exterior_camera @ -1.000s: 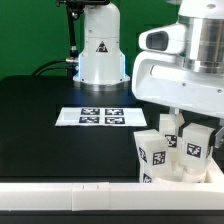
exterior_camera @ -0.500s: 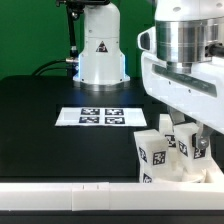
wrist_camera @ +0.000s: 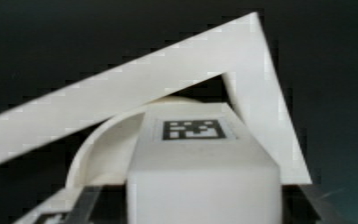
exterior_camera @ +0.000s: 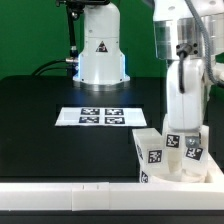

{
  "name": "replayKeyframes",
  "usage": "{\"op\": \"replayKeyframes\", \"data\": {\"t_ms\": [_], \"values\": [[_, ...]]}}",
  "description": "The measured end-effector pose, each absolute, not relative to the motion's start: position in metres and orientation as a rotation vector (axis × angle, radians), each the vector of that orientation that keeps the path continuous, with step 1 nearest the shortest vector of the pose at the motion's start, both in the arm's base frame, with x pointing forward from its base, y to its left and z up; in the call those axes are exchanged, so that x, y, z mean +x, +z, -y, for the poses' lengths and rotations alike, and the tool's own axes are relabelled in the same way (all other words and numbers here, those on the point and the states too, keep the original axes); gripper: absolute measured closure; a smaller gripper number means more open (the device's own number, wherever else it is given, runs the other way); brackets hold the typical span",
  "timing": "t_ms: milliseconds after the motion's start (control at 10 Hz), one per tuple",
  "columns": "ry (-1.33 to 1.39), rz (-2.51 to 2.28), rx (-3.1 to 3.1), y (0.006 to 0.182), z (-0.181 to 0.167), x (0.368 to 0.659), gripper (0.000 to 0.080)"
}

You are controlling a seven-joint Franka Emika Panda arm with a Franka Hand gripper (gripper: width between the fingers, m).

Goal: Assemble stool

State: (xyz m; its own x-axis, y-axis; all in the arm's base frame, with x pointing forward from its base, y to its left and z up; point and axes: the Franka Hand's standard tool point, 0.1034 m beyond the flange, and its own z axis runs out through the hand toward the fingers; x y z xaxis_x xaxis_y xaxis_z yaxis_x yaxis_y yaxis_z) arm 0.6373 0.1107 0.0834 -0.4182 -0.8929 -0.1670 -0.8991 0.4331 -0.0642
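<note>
The stool (exterior_camera: 160, 155) stood partly assembled, its white legs upright on the round seat, at the exterior view's lower right, bunched against the long white edge bar (exterior_camera: 60, 190) that ran along the near side of the black table (exterior_camera: 40, 110). In that view you had the arm (exterior_camera: 185, 90) standing nearly upright over the stool, its lower end down among the tagged blocky legs. A leg (exterior_camera: 152, 155) with a black-and-white tag stood at the stool's nearer side, towards the exterior view's left, and more tagged pieces crowded just behind it. The marker board (exterior_camera: 103, 117) lay flat in the middle of the table, well apart from the parts, with the robot's base (exterior_camera: 100, 50) behind it. You could see one metal fingertip there, against a tagged leg.

In the wrist view you looked straight down onto a white leg (wrist_camera: 194, 175) carrying a square tag (wrist_camera: 195, 129) on its upper face. The gripper (wrist_camera: 194, 205) had one dark finger (wrist_camera: 91, 205) showing on each side of that block, and the jaws seemed clamped on its flanks, though the blur left the contact itself uncertain. A curved white piece (wrist_camera: 105, 140), probably the seat's ring, arched beside the block, and two white edge bars (wrist_camera: 140, 85) met in a corner beyond it against the black table.
</note>
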Motion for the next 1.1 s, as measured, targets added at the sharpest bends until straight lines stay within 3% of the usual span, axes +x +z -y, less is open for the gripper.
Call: {"op": "replayKeyframes", "data": {"t_ms": [200,300,400,500,600,800,1100], "values": [[0.056,-2.478,-1.633,0.083,-0.111,0.637,0.0466],[0.054,-2.463,-1.657,0.083,-0.111,0.636,0.0351],[0.053,-2.42,-1.723,0.083,-0.11,0.636,0.0351],[0.068,-2.261,-1.939,0.089,-0.108,0.634,0.0199],[0.079,-2.077,-2.132,0.098,-0.107,0.633,0.016],[0.12,-1.717,-2.445,0.108,-0.115,0.627,0.0153],[0.092,-1.517,-2.571,0.106,-0.112,0.628,0.015]]}}
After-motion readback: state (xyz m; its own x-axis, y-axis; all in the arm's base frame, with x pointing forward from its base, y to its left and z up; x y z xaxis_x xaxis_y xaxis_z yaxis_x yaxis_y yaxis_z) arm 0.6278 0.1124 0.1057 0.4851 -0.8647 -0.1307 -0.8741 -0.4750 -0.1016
